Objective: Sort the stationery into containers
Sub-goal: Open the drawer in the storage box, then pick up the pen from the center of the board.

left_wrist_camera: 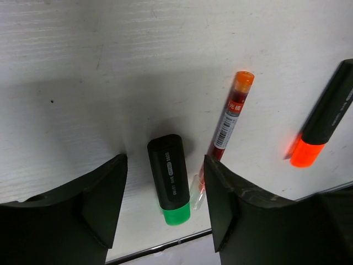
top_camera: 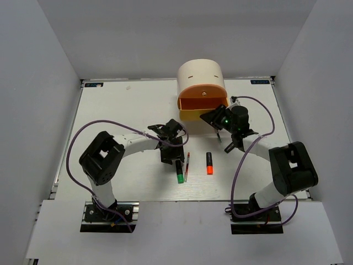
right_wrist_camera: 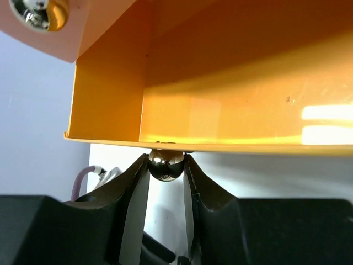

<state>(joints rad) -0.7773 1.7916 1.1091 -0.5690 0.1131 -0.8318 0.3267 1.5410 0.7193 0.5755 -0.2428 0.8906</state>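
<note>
Black-bodied, with a green end, the short highlighter point(top_camera: 180, 174) lies flat on the white table point(top_camera: 121, 110). Its long axis runs from the far side to the near side, and the green end points at the near edge, which is close. The left gripper point(left_wrist_camera: 164, 193) straddles it with the fingers well apart, one on each side of the body; contact cannot be told. Just beside it on the right lies the thin red pen point(top_camera: 187, 167), nearly parallel. The pen's clear end sits between the fingers, beside the green end, so little room remains on that side. The orange-ended black highlighter point(top_camera: 209, 163) lies farther right, apart from the pen, also parallel, its orange end toward the near edge. To the left of the green-ended one the surface is open. At the far side stands the cream cylindrical drawer unit point(top_camera: 201, 77). Its yellow drawer point(right_wrist_camera: 220, 83) stands proud of the face, below the orange one point(top_camera: 201, 102). The right gripper point(right_wrist_camera: 166, 165) is clamped on the yellow drawer's small chrome knob point(right_wrist_camera: 166, 164), a finger pressed to each side.
</note>
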